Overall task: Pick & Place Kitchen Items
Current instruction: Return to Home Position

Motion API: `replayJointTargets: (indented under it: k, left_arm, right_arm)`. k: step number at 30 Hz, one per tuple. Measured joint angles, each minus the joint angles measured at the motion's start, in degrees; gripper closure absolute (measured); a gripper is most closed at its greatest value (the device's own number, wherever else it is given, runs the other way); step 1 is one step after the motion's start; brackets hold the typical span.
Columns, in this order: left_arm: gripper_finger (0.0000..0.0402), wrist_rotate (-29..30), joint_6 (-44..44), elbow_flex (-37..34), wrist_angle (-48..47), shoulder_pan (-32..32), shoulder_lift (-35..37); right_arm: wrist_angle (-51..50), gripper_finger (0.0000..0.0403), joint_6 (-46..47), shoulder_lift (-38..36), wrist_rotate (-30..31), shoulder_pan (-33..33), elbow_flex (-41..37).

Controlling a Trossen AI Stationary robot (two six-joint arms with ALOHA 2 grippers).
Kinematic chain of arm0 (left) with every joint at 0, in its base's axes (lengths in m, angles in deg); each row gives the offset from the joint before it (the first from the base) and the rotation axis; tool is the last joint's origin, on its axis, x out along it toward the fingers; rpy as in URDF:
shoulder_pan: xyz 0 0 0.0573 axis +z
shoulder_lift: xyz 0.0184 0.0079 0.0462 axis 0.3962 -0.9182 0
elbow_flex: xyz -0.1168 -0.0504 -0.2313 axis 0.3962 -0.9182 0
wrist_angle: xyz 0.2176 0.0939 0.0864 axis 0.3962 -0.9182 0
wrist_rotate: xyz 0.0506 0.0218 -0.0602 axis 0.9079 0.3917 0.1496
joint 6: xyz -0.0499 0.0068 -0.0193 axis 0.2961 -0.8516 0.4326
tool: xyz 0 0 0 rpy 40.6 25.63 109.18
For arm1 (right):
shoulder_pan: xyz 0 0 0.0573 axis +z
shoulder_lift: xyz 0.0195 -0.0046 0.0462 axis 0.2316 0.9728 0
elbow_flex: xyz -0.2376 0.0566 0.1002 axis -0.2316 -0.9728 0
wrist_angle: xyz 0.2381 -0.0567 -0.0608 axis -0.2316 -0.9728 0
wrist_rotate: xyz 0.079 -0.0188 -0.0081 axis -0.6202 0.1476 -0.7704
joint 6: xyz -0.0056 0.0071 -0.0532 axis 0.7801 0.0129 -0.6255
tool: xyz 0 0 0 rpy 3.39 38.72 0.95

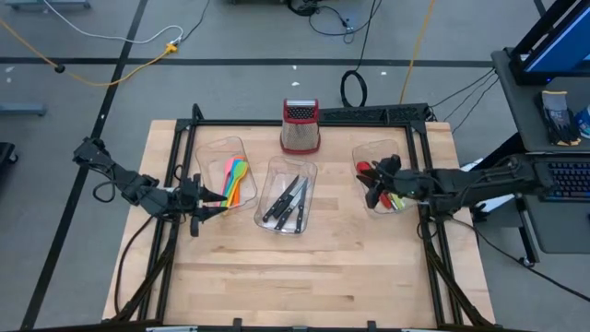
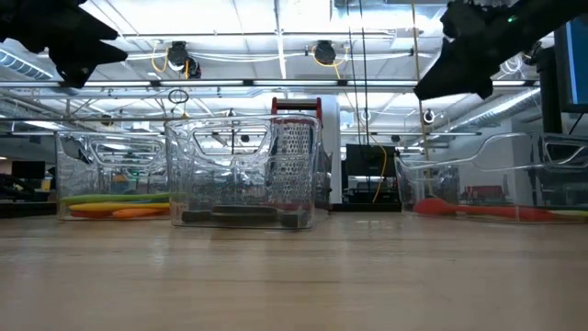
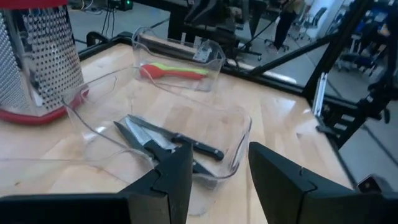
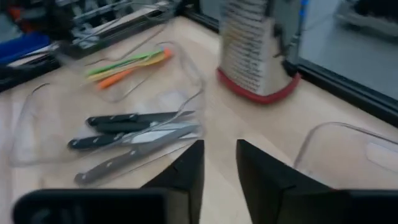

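Utensils, sorted into three clear containers: pink, yellow, green and orange spatulas and spoons (image 1: 235,180) lay in the left bin (image 1: 221,141), left of centre in the high view; black-handled knives (image 1: 288,201) lay in the middle bin (image 1: 293,162) at centre; a red spoon (image 3: 149,70) with a green piece alongside lay in the right bin (image 1: 378,145), right of centre. Box grater (image 1: 300,127), red-topped, stood upright just above the middle bin in that view, on the wooden table (image 1: 304,277). Left gripper (image 3: 221,155) sat at the lower left corner of the left bin, fingers parted and holding nothing. Right gripper (image 4: 219,149) hung over the right bin, fingers likewise apart and empty. The low view showed both arms as dark shapes in the upper corners, above the bin rims. Hazards, as judged: with only the withdrawal of the arms left, the main risk was a finger or wrist catching a thin bin wall on the way out, most likely on the right, where the gripper was directly over the contents; the light plastic would probably slide or tip and spill the sorted pieces. A protruding handle could be snagged the same way. A low sideways path on the left might nudge the nearest bin toward its neighbour.
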Motion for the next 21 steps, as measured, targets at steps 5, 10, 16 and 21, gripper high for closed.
replayJointTargets:
  k: [5,10,16,21]
  left_arm:
    - [0.0243,-0.06,-3.52,0.00,0.61,-0.02,0.00]
    - [0.0243,-0.04,-6.49,-2.68,2.17,0.05,-0.64]
    - [0.0243,0.29,-9.81,-4.50,4.15,3.01,3.89]
    - [0.0243,-1.85,-14.08,-4.50,1.31,7.56,12.05]
  right_arm:
    - [1.27,0.0371,-3.51,0.09,2.23,7.27,-0.36]
    - [11.43,0.0396,-8.82,-0.07,4.64,15.05,-5.13]
    - [9.16,0.0390,-10.54,-3.30,6.27,18.61,-7.08]
    - [3.88,0.0401,-12.50,-10.49,5.77,18.61,-7.08]
